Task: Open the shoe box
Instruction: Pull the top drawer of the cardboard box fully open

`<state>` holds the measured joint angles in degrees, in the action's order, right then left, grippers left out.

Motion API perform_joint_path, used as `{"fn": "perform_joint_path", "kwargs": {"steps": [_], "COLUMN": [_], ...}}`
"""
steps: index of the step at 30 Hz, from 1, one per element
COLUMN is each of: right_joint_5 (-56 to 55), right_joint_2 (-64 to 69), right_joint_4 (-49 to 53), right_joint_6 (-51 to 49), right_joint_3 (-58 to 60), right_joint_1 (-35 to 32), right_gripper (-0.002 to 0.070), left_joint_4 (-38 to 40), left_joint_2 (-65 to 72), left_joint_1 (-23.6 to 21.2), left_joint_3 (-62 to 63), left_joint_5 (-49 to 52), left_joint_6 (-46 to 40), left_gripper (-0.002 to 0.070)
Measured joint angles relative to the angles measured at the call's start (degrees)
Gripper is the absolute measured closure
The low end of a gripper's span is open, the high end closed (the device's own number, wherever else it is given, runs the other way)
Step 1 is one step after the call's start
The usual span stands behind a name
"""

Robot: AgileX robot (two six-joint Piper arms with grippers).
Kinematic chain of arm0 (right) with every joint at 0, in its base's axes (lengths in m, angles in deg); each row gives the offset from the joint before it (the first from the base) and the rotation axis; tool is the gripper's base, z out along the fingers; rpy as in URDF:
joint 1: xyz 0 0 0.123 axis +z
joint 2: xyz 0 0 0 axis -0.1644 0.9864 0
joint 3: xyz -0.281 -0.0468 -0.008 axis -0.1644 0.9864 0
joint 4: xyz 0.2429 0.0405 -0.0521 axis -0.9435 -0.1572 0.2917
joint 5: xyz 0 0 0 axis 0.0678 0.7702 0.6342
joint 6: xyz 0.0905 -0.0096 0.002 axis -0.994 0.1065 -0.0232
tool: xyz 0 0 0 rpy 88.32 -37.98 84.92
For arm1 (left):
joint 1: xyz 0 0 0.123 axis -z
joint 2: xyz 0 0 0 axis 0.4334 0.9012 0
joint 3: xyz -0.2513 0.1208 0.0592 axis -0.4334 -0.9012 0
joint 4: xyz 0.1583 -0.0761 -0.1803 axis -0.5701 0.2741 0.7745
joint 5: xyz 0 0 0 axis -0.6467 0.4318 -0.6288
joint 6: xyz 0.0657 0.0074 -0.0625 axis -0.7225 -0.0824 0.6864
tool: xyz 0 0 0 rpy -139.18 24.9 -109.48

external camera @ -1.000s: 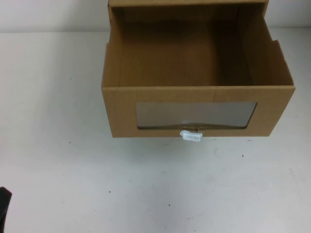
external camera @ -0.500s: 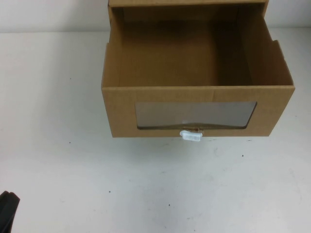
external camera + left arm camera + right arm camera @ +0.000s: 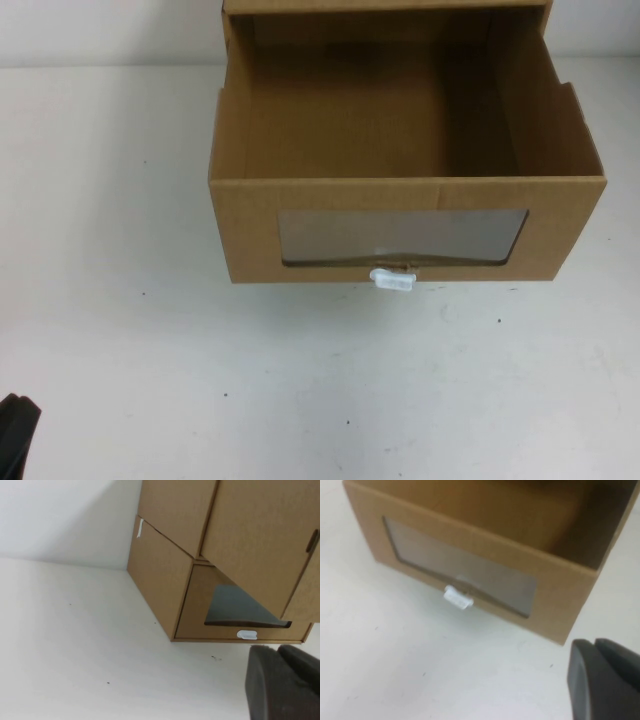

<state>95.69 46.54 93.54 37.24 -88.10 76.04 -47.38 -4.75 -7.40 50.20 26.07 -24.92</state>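
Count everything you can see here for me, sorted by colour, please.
Brown: 1, the shoe box, pulled open.
White: 2, the pull tab on the box's front and the table.
Black: 2, the left gripper and the right gripper, both shut, clear of the box on its front side.
Total: 5.
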Motion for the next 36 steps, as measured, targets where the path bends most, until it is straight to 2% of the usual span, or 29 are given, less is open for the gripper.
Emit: {"fn": "perform_joint_path", "kwargs": {"steps": [8,13,18,20,24,32,36], "right_joint_5": [0.20,0.20,-1.32,-4.06,-15.11,-46.94,-58.64], "right_joint_2": [-0.43,-0.43,-0.24,-0.83,-3.60,-13.60,-21.25], "right_joint_4": [-3.87,-7.03,-5.12,-3.55,-3.39,-0.75,-1.53], "right_joint_6": [0.25,4.15,4.99,5.23,5.34,5.37,5.37], "right_joint_3": [0.00,0.00,2.72,5.71,14.19,33.15,39.85], "right_joint_1": [0.00,0.00,0.00,-2.43,-15.64,-50.36,-64.94], "right_gripper": [0.0694,0.0694,0.0694,0.0694,0.0694,0.0694,0.0694], "left_joint_4": [0.00,0.00,0.00,0.00,0.00,0.00,0.00], "left_joint_2": [0.00,0.00,0.00,0.00,0.00,0.00,0.00], "left_joint_1": [0.00,0.00,0.00,0.00,0.00,0.00,0.00], "left_joint_3": [0.00,0.00,0.00,0.00,0.00,0.00,0.00], "left_joint_5": [0.08,0.08,0.08,0.08,0.08,0.08,0.08], "left_joint_6": [0.00,0.00,0.00,0.00,0.00,0.00,0.00], "left_gripper": [0.0675,0.0675,0.0675,0.0675,0.0675,0.0675,0.0675]}}
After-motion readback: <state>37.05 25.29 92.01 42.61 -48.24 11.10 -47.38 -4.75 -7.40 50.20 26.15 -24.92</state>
